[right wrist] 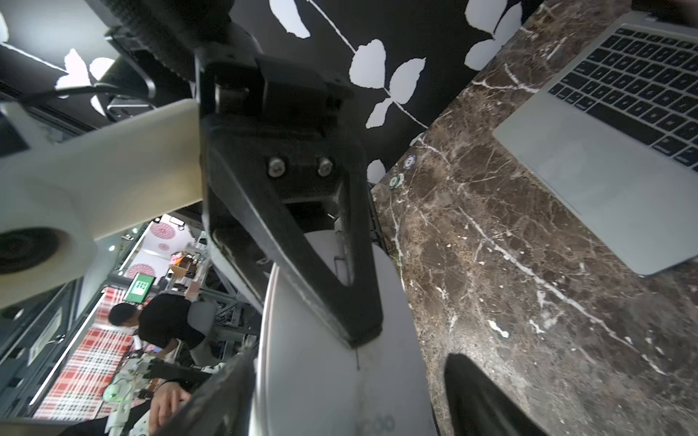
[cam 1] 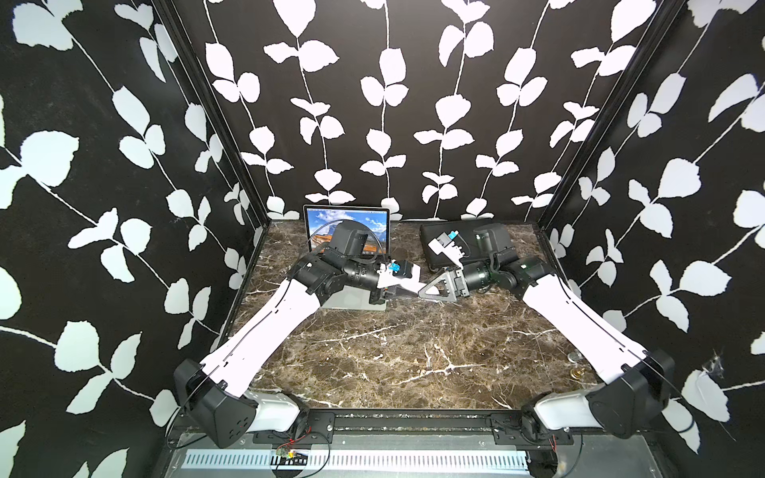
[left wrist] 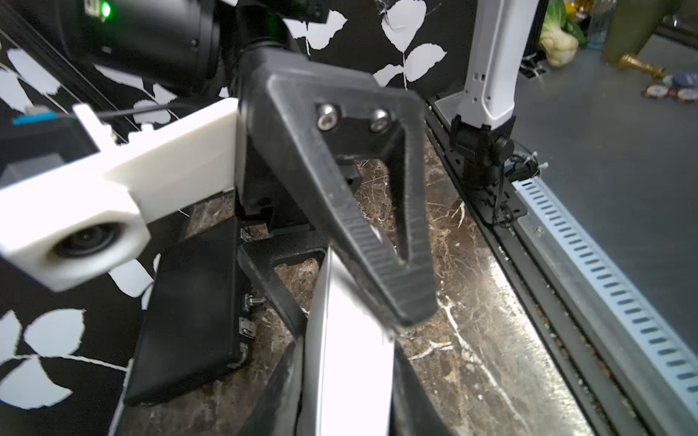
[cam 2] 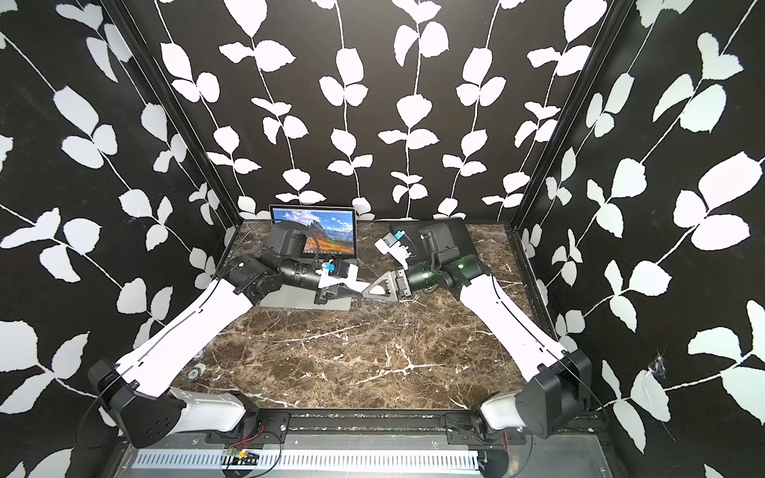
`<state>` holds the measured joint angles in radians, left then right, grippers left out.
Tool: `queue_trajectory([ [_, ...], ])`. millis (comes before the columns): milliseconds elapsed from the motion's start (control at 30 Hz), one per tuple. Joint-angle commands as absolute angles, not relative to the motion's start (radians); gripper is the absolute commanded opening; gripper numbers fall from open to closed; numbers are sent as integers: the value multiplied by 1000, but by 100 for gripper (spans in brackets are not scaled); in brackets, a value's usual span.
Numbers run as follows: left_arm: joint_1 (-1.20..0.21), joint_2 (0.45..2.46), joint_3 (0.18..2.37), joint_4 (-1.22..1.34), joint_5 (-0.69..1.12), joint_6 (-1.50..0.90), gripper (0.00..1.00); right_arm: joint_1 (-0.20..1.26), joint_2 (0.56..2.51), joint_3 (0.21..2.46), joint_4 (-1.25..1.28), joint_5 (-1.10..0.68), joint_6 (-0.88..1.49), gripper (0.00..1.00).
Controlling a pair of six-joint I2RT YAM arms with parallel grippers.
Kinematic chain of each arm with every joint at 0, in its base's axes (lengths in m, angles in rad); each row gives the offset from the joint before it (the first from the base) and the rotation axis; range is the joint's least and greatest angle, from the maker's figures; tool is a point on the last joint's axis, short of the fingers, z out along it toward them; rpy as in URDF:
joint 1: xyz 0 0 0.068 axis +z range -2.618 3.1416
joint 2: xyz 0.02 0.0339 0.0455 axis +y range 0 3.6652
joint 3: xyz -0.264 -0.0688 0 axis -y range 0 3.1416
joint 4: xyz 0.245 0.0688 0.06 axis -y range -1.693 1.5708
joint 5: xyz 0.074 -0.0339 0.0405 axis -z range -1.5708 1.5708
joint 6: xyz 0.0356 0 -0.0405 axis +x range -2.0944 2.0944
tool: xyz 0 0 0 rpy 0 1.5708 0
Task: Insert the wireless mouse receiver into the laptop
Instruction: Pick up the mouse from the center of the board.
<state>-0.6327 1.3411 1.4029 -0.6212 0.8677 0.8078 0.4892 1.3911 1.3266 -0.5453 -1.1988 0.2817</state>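
The open silver laptop sits at the back left with its screen lit, and its keyboard shows in the right wrist view. Both grippers meet just off its front right corner. My left gripper is shut on the white wireless mouse, a finger pressed to each side. My right gripper is open around the same mouse: one finger lies along its edge, while the other finger stands apart from it. In a top view the left gripper and right gripper are tip to tip. The receiver is hidden.
A flat black case lies at the back right, behind the right arm. Poker chips lie near the table's left edge. Small brass and metal pieces sit by the right edge. Patterned walls close in three sides.
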Motion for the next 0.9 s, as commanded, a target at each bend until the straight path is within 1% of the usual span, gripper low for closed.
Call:
queue_trajectory([
  [0,-636,1330,1378,-564,869,607,18,470,1349,1318,-476,-1124,284,87],
  [100,-637,1343,1370,-575,844,505,18,433,1323,1276,-413,-1109,319,90],
  [167,-635,1357,1365,-566,826,390,17,412,1295,1265,-396,-1083,305,90],
  [267,-624,1379,1356,-511,798,163,17,398,1239,1236,-382,-1039,209,91],
  [367,-603,1384,1337,-412,799,-79,17,397,1180,1174,-313,-984,150,91],
  [433,-594,1384,1332,-359,798,-201,17,396,1152,1115,-198,-992,188,90],
  [567,-576,1387,1327,-254,816,-429,17,393,1126,1015,35,-1014,322,85],
  [633,-569,1393,1317,-182,850,-554,18,393,1132,994,76,-1036,352,81],
  [733,-569,1422,1332,-169,907,-616,19,390,1157,965,166,-1059,416,75],
  [867,-569,1426,1339,-171,936,-586,19,374,1203,967,273,-1075,516,72],
])
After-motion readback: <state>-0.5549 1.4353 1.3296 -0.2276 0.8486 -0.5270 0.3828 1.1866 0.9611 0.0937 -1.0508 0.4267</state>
